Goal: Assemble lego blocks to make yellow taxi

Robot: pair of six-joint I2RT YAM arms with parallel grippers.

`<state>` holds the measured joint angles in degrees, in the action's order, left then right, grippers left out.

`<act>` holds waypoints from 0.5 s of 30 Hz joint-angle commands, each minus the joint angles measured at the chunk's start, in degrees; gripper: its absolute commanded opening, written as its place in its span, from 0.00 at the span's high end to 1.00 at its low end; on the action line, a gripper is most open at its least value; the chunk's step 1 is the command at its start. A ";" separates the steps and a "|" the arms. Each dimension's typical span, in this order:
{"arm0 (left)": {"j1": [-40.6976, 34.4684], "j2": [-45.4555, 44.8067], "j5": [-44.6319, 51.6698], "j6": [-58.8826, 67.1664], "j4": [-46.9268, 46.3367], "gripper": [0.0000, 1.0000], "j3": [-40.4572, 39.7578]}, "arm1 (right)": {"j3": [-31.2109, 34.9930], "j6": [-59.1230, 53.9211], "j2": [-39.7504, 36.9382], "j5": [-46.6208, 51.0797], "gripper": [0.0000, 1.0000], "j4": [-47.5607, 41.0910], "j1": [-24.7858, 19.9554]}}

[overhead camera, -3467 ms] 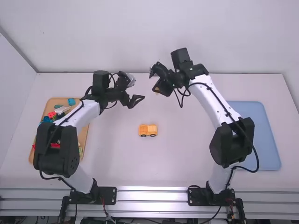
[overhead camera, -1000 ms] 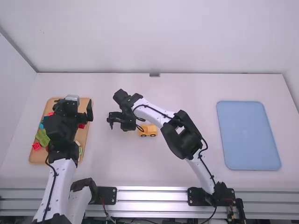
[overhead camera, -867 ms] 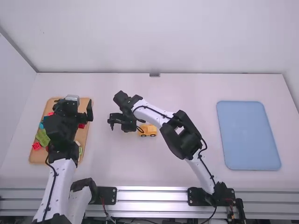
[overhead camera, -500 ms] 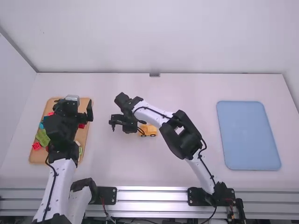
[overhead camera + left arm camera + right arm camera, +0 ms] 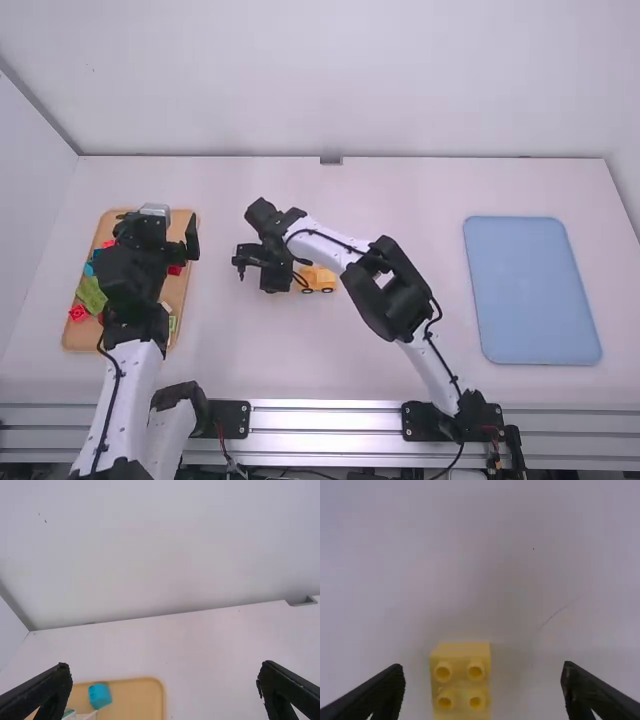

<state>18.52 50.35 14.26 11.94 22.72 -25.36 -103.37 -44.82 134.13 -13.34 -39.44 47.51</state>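
The little yellow taxi (image 5: pixel 320 276) stands on its wheels on the table, its long axis running across from side to side. From where I'm standing, the right arm is plainly the nearer one: it leans over the middle, with its wrist just left of the taxi. In the right wrist view a yellow block (image 5: pixel 461 677) with four studs showing sits between the spread fingers of the right gripper (image 5: pixel 484 669), touching neither and closer to one. I can't tell whether it's a loose piece or part of the taxi, nor which way its length runs. The right gripper has just let go of the block: I'd lift clear of it next, or one finger may nudge it. Farther out, the left gripper (image 5: pixel 165 666), its fingers wide apart too, hangs by the wooden tray (image 5: pixel 82 336) of coloured bricks (image 5: pixel 90 292). A blue tray (image 5: pixel 532 290) lies far right.
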 commanded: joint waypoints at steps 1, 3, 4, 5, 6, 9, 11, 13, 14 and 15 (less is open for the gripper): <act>-0.15 -0.66 -0.13 0.28 0.07 0.01 0.42 | 0.22 2.21 -0.79 -0.42 0.10 0.72 0.02; -0.15 -0.57 1.68 -0.11 0.07 0.01 0.42 | 0.24 1.99 -3.39 -1.40 0.02 0.61 -0.68; -0.15 -0.48 2.38 -0.13 0.15 0.01 0.42 | 0.24 1.92 -4.07 -1.99 0.02 0.52 -0.92; -0.15 -0.17 3.89 -0.15 0.46 0.01 0.42 | 0.24 1.92 -5.46 -3.41 0.02 0.48 -1.49; -0.15 0.31 5.57 -0.15 1.07 0.01 0.42 | 0.28 1.92 -6.71 -4.90 0.02 0.52 -2.12; -0.17 2.78 8.79 -0.15 3.67 0.01 0.42 | 0.33 3.10 -11.21 -9.35 0.02 0.66 -6.10; -0.20 4.68 10.01 -0.17 5.38 0.01 0.35 | 0.85 4.68 -13.73 -9.20 0.02 1.22 -9.03; -0.07 6.58 12.26 -0.13 5.31 0.01 -0.59 | 1.95 6.14 -15.87 -8.59 0.02 1.77 -11.34; -0.15 7.85 13.79 -0.09 4.42 0.01 -1.64 | 3.02 6.56 -17.51 -8.02 0.02 1.73 -12.87; -0.20 8.28 14.29 0.02 4.04 0.01 -2.08 | 3.43 6.73 -18.05 -7.82 0.02 1.73 -13.31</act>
<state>18.52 57.08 24.08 11.79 26.96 -25.58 -102.19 -40.34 119.79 -20.67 -37.04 36.58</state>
